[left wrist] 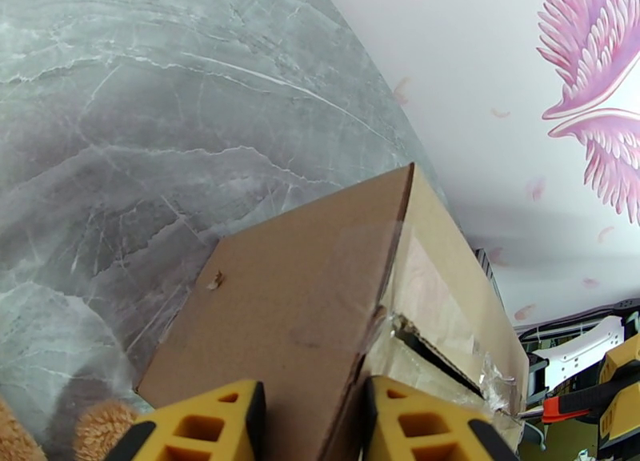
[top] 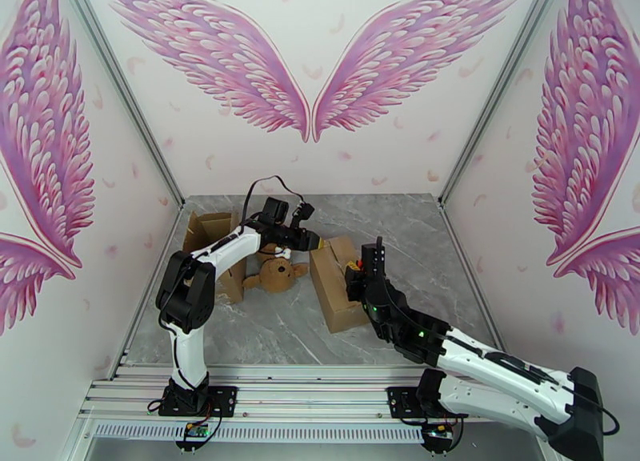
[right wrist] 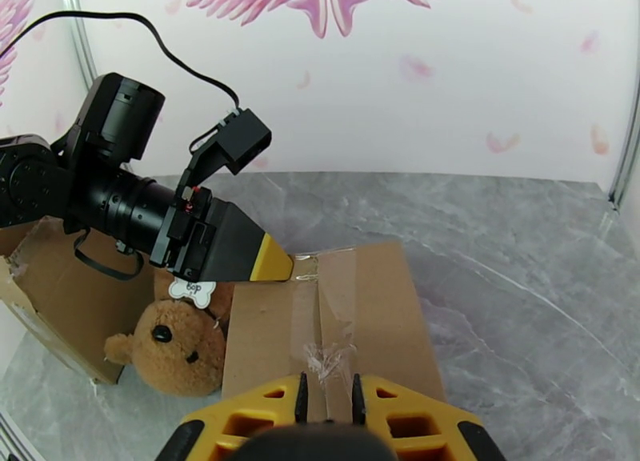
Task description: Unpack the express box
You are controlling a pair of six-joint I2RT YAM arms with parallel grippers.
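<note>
We find the express box [top: 332, 286] near the middle of the top view, lying slantwise on the grey table [top: 264, 326], with a teddy bear [top: 276, 274] just left of it and an open carton [top: 210, 232] further left. The left gripper [top: 314, 243] is clamped across the box's upper-left edge; low in its wrist view, both yellow fingers [left wrist: 216, 422] straddle the cardboard. The right gripper [top: 356, 274] is over the taped seam on top with its jaws nearly together, right where the clear tape looks ragged in the lower middle of its wrist view. We judge that the left gripper's hold steadies the box so the taped seam can be worked open.
</note>
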